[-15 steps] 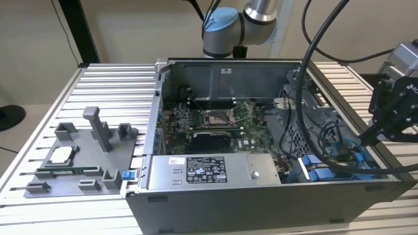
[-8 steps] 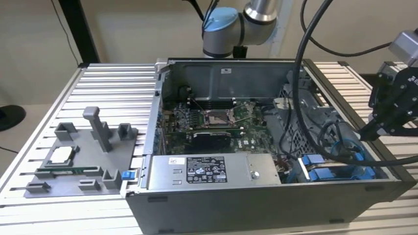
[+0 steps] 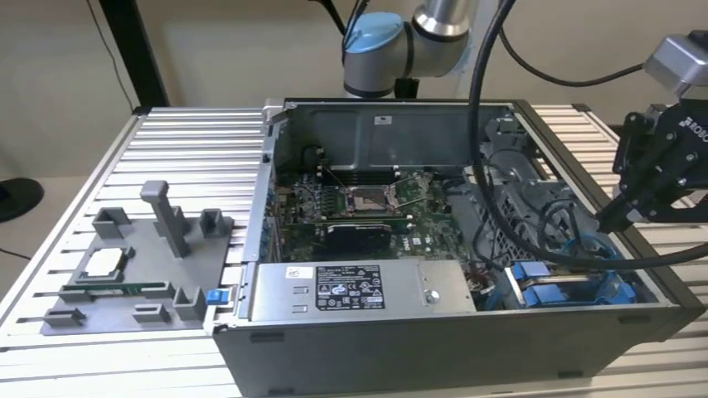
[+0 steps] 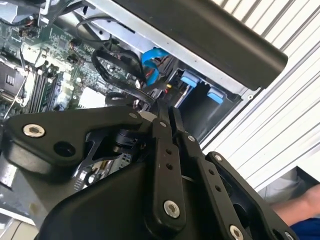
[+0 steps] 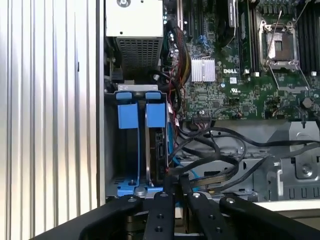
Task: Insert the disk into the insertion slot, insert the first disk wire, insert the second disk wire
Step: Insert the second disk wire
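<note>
**Q:** Where is the disk found?

**A:** In the first wrist view, the disk (image 5: 158, 150) is taken to be the dark slab seen edge-on. It is already seated in the insertion slot (image 5: 125, 160), under one of two bright blue carrier tabs (image 5: 156, 114). In the exterior view, the slot is placed at the lower right of the frame. It sits inside the open computer case (image 3: 443, 348), between the power supply (image 3: 354, 292) and the case's right wall.

**Q:** How is it laid relative to the end effector?

**A:** The disk's long axis is judged to run from the blue tabs, beside the power supply, straight toward the gripper (image 5: 176, 183). The end of the disk away from the tabs is met just beyond the fingertips. In the exterior view, the gripper is seen at the right edge of the frame, above the case's rim. The slot lies below it and to its left. Only one arm is fitted, so no choice of arm is needed.

**Q:** How are the fingers set?

**A:** In both wrist views they are drawn narrow, nearly together. It cannot be told whether anything is pinched between them.

**Q:** And the wires?

**A:** A black cable (image 5: 225, 134) and a blue cable (image 4: 150, 62) are draped beside the disk, near the fingertips. It cannot be told whether either is plugged in.
</note>
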Controlling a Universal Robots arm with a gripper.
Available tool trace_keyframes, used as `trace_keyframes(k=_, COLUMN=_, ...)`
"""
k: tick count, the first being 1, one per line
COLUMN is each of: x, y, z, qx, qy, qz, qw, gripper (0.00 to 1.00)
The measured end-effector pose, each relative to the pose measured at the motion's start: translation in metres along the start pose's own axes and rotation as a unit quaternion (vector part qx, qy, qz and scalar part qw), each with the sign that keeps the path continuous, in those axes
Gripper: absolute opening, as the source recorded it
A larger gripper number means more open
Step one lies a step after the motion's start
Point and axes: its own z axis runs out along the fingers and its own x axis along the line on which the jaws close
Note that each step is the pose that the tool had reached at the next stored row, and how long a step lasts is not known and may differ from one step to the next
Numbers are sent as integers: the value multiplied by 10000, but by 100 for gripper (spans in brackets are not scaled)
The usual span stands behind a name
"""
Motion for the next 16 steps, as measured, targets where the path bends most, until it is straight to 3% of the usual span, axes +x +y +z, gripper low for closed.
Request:
trace_keyframes(k=13, x=12, y=296, z=-18, qx=4, qy=-2, qz=3, qw=10000, gripper=0)
trace_keyframes(k=16, x=15, y=335, z=2, qx=67, qy=13, qz=0, qw=10000, gripper=0)
